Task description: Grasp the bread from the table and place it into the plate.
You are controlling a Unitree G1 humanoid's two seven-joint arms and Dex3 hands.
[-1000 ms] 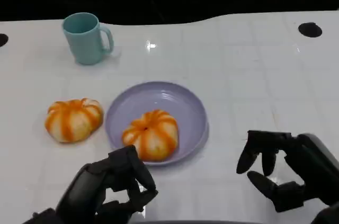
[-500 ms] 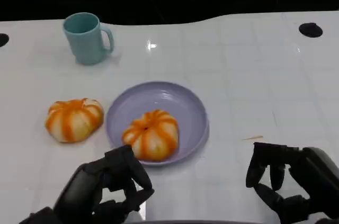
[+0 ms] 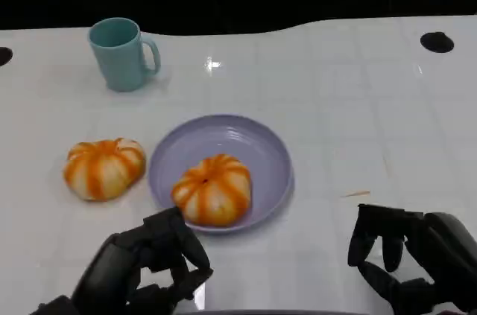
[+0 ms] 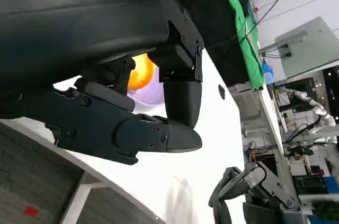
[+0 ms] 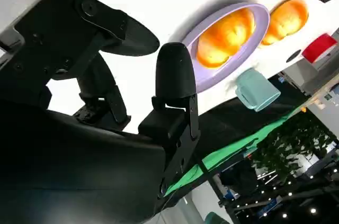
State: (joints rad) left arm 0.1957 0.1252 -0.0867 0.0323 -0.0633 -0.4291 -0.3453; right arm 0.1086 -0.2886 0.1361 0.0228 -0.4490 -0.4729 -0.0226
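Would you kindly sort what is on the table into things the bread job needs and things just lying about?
Job: bread on the table; plate; bread in the plate; left hand; right hand.
Lying about: mug; small stick.

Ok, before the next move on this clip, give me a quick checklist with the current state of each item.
1. One bread lies inside the plate: ok.
2. Second bread on the table, beside the plate, nothing on or against it: ok.
3. Left hand holds nothing: ok.
4. Right hand holds nothing, away from the plate: ok.
5. Cup stands upright, well behind both breads: ok.
6. Room in the plate for a second bread: cannot tell.
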